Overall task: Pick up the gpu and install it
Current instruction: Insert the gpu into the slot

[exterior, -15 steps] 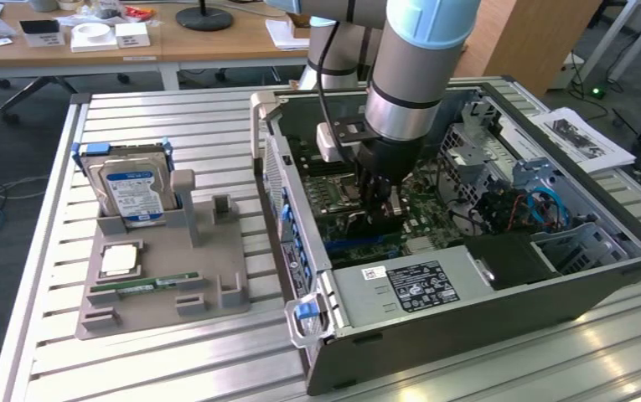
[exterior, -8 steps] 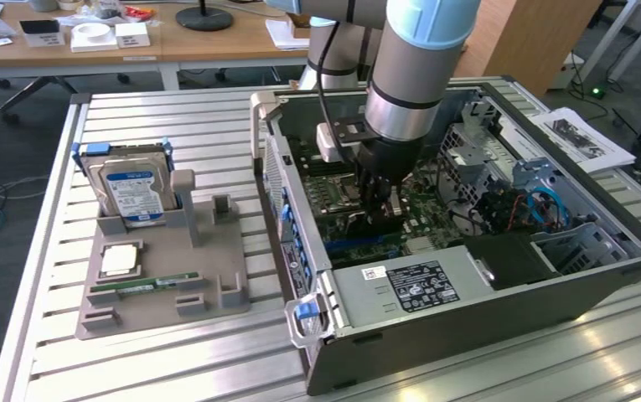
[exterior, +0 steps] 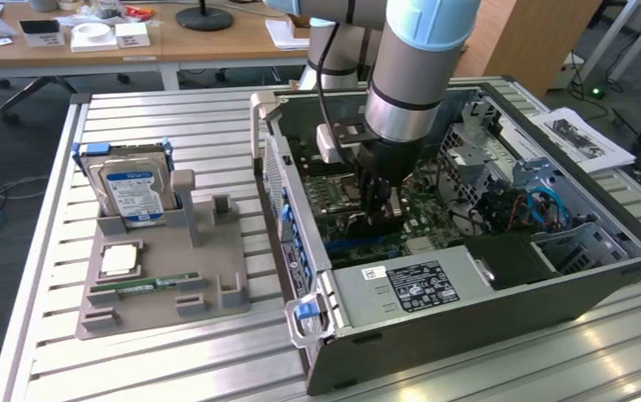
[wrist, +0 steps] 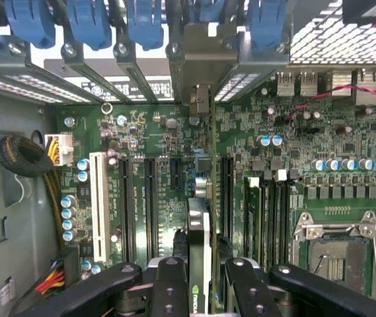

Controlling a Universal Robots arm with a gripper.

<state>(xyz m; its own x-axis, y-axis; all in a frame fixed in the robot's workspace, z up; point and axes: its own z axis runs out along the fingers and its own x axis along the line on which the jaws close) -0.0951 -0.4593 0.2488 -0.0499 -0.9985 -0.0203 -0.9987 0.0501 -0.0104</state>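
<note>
Reaching down into the open computer case [exterior: 633,243], which lies on its side on the slatted metal desk [exterior: 163,117]. Gripper [exterior: 379,205] low over the motherboard [wrist: 141,132], roughly mid-case in the exterior view.

Fingers [wrist: 169,281] closed to a narrow gap on the gpu [wrist: 199,224], one against each flat face, pinching it near its upper edge. From the wrist, seen edge-on: a thin dark card standing upright over the board, with a green logo on the edge between the fingers. Lined up with the black expansion slots [wrist: 149,198], between them and the bare CPU socket [wrist: 336,254], well apart from the white slot [wrist: 98,205]. Silver bracket [wrist: 199,99] at the far end, up against the rear wall of the case, under the row of blue slot latches [wrist: 88,23]. Impossible to tell whether seated in a slot or held just above one.

Outside the case, to the exterior view's left, a grey holder [exterior: 163,297] on the desk. In it, a hard drive [exterior: 132,191] with a blue label standing upright at the far end, a green RAM stick [exterior: 143,285] lying flat, and a square chip [exterior: 119,260] just beside that. All well apart from the gripper.
</note>
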